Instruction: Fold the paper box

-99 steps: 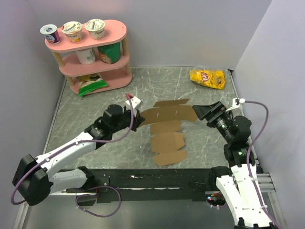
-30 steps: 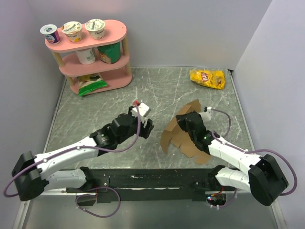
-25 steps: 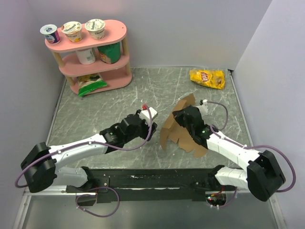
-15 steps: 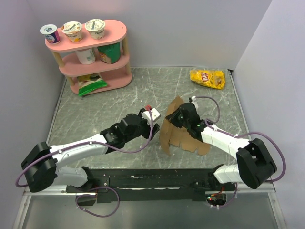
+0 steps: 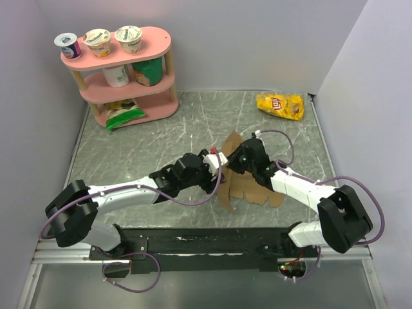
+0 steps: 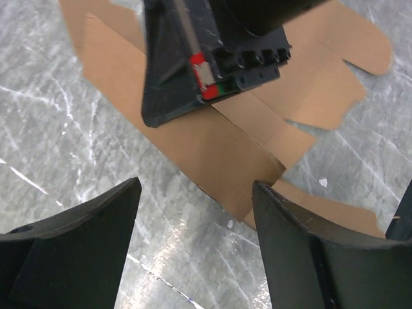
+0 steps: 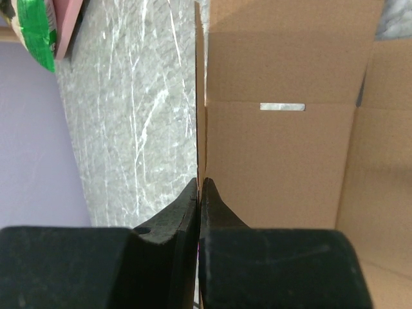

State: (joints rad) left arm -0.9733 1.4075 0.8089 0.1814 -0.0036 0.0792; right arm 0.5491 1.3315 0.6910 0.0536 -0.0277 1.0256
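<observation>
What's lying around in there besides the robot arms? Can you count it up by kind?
Cups: 4
Green tub: 1
Bags: 2 (yellow chip bag, green packet)
Paper box, a flat cardboard sheet: 1
Pink shelf: 1
Total: 9
</observation>
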